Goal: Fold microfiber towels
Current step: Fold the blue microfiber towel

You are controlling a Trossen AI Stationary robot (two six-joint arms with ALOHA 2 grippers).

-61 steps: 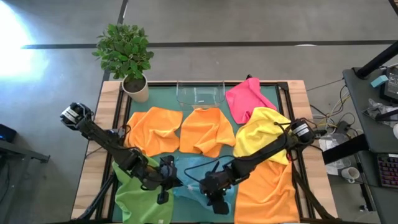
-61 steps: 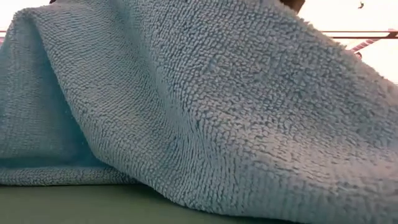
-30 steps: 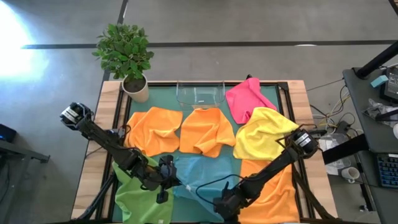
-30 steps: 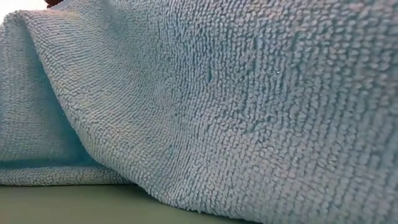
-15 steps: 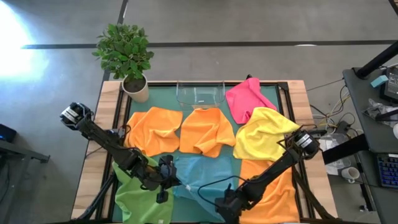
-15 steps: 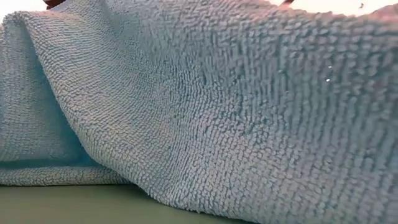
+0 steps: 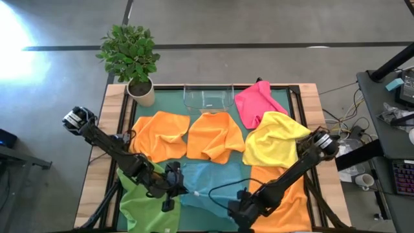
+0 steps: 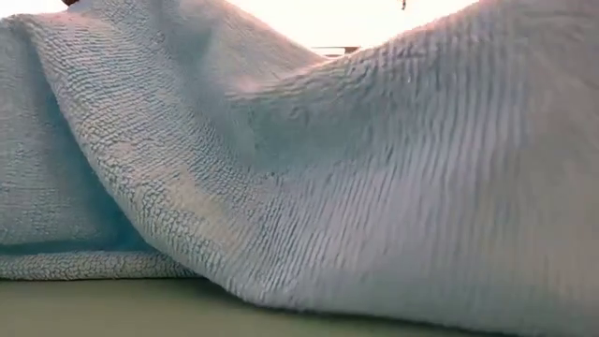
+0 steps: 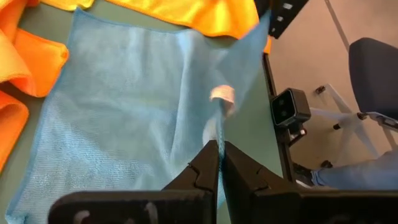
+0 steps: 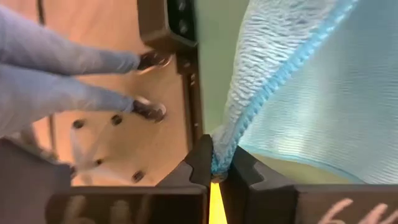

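Robotics lab or test bay, not a home. A wooden table (image 7: 96, 169) with a green mat (image 7: 169, 103) is set on a bare concrete floor (image 7: 259, 39) marked with dark tape lines. Black frame rails (image 7: 123, 116) are bolted along the table edges, and a small camera (image 9: 290, 107) is mounted on the rail ahead of the left gripper. Loose cables (image 7: 346, 129) are run to a cluttered desk (image 7: 394, 116) off the right arm's side. An office chair (image 9: 373, 68) is seen past the table edge, and a person's legs (image 10: 56, 74) behind the right gripper. A potted plant (image 7: 132, 57) is placed at the far corner.
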